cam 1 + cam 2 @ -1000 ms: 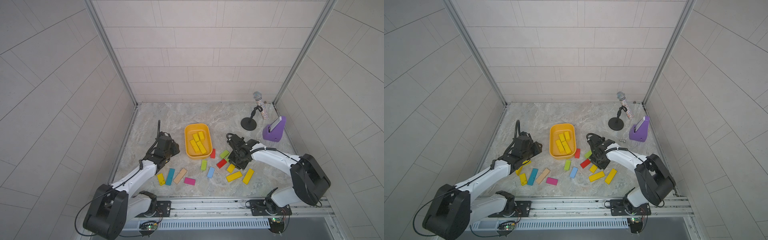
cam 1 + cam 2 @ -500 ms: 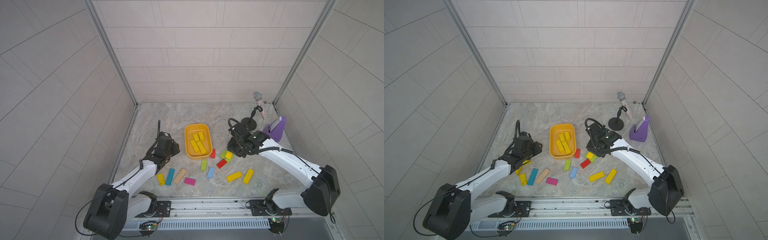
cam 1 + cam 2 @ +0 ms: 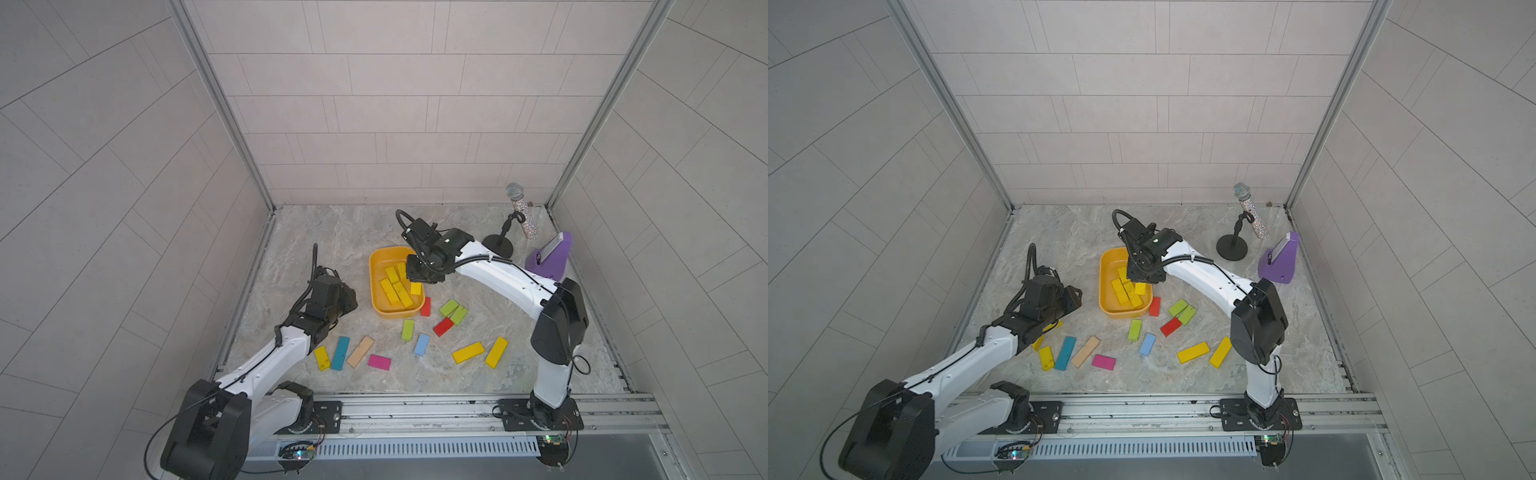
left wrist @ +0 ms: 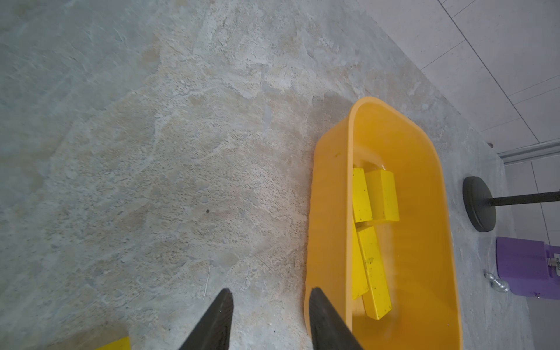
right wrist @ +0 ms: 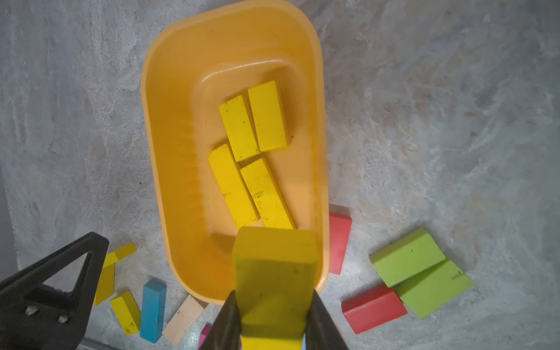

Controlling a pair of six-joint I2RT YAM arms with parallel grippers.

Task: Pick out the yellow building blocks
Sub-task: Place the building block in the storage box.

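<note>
Both top views: high at the front, far off, looking down toward the back wall (image 3: 395,124), whole tabletop (image 3: 332,232) framed. Left wrist: low, close, grazing along the tabletop. Right wrist: close, steeply down. All four share orange-yellow tub (image 5: 169,136) and yellow building blocks (image 5: 239,127) inside.

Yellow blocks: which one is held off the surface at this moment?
The block clamped in the right gripper, over the orange-yellow tub; the other yellow ones lie loose, in the tub or on the table.
</note>
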